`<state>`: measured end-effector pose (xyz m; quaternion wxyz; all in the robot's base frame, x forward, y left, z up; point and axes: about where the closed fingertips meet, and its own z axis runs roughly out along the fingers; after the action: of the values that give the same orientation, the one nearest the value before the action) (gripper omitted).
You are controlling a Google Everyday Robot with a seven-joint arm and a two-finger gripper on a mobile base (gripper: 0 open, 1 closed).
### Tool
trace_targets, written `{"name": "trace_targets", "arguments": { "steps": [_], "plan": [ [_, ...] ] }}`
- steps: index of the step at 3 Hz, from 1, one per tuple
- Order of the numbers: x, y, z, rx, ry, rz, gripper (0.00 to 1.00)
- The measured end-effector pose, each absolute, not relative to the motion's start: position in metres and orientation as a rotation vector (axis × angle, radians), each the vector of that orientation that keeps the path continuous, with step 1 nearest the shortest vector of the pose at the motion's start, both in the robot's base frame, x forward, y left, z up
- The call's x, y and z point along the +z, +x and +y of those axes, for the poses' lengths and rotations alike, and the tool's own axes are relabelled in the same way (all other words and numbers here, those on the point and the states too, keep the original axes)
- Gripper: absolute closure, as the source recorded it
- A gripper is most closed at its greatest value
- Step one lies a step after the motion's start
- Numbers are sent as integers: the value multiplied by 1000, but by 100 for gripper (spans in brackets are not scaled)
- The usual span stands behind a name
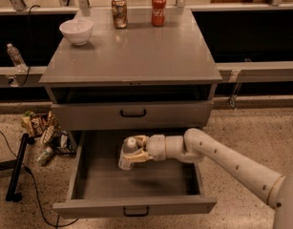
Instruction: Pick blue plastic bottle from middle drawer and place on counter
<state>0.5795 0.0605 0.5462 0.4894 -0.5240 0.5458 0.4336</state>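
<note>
The end effector, reaching in from 4 o'clock, has its fingers clamped around the blue plastic bottle. The bottle is cap-up inside the open middle drawer, toward 10 o'clock of its floor. At 12 o'clock the surface carries a white bowl, a brownish can and a red cola can.

claw holding bottle in middle drawer, open above

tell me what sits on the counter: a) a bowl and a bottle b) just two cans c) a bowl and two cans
c: the counter holds a white bowl, a red can and a darker can; the bottle is down in the open drawer at the gripper.
</note>
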Motion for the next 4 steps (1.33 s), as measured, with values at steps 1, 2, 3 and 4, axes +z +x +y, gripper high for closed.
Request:
{"name": "trace_targets", "arguments": {
  "steps": [1,2,3,4],
  "plan": [
    [606,579,21,1136,-1188,1374,100],
    [641,578,-9,1182,-1137,1384,100],
    [647,576,-8,1180,-1142,1371,100],
    [727,552,-24,1069,-1185,1275,100]
  ]
}}
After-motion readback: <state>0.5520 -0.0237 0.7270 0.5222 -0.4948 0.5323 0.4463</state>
